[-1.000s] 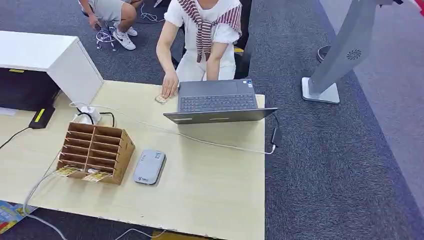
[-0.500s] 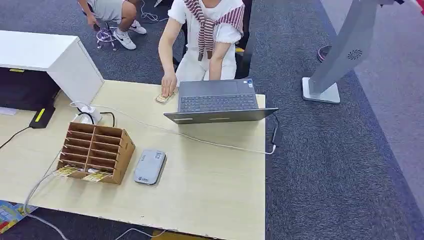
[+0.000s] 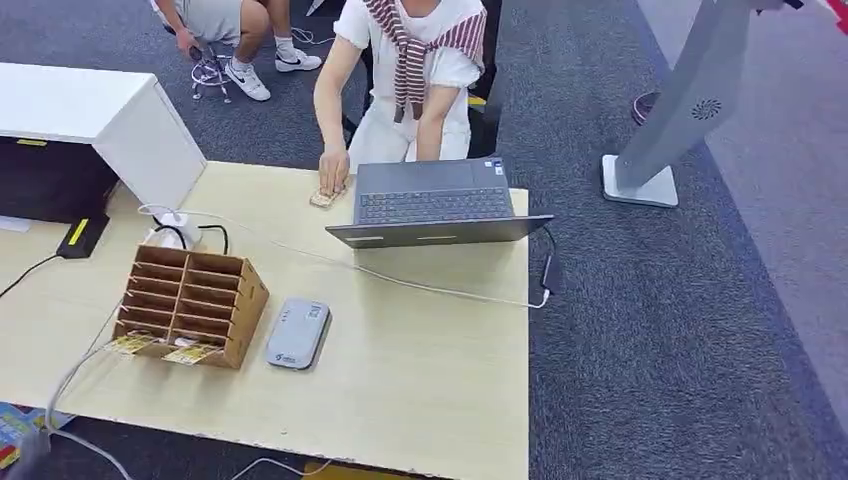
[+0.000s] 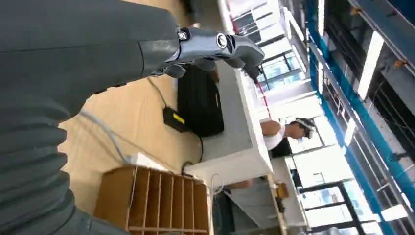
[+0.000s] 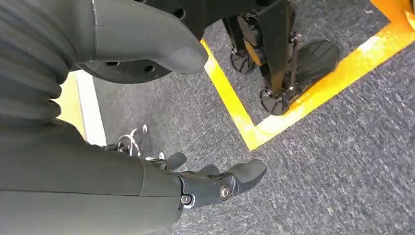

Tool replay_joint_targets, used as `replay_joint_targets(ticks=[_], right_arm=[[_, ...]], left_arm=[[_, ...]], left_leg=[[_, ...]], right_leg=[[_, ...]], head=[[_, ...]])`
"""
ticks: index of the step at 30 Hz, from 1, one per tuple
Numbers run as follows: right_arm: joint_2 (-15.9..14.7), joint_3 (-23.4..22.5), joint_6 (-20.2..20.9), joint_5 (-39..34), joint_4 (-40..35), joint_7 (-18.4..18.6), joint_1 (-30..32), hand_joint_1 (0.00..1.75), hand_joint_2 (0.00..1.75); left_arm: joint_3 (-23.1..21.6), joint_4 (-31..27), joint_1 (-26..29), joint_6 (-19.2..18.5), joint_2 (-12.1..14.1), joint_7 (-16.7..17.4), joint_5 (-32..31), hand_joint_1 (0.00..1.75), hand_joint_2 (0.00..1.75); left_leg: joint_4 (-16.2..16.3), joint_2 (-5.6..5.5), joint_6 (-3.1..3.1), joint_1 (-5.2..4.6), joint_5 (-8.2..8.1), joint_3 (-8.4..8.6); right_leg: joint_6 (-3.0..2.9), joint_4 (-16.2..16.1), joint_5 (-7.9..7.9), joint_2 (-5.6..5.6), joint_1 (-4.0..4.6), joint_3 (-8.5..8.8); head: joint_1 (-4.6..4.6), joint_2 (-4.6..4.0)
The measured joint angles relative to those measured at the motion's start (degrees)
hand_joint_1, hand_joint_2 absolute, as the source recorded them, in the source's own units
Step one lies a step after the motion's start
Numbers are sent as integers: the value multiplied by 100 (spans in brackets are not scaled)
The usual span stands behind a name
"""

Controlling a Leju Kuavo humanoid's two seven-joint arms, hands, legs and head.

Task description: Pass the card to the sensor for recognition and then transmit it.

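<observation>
Showing a pale wood-grain table: grey rounded card sensor at lower centre, just beside a slotted wooden organizer with cards protruding. A person's hand covers another card beside the open laptop. Left hand and right hand hold nothing, fingers loosely apart.

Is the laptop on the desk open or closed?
Open: the laptop shows its keyboard, with the lid edge facing the camera.
</observation>
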Motion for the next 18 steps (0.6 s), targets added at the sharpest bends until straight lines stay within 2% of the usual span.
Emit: replay_joint_targets(ticks=[3,4,7,9,11,14,18], right_arm=[[0,48,9,9,0,2,-1,0,175],[0,66,24,46,0,6,-1,0,175],[-9,160,134,263,0,81,-2,0,175],[-15,232,191,381,0,129,-18,0,175],[-20,289,208,446,0,195,-27,0,175],[-28,356,193,520,0,271,-26,0,175],[-39,407,184,623,2,332,-24,0,175]], left_arm=[[-2,-105,-50,114,20,-15,-182,0,175],[-24,-140,-53,352,43,-20,-457,0,175],[-425,-177,-51,1875,309,26,-2081,0,175],[-845,-164,-60,2854,647,313,-3058,0,175],[-1253,-136,-82,3483,936,549,-3572,0,175],[-1690,-99,-72,3862,1233,728,-3764,0,175],[-1906,22,-46,4138,1554,901,-3871,0,175]], left_leg=[[0,4,0,0,0,0],[0,3,0,0,0,0],[0,-2,0,0,0,-2],[0,-1,0,0,0,-1],[0,1,0,0,0,0],[0,1,0,0,0,0],[0,3,0,0,0,-1]], right_leg=[[0,0,0,1,0,-1],[0,0,0,1,0,-3],[0,0,-1,-2,0,-3],[0,0,0,-2,0,-3],[0,0,0,0,0,0],[0,1,0,0,0,1],[0,1,0,1,0,-1]], head=[[2,0],[0,0],[4,0],[2,-2],[0,0],[2,0],[2,0]])
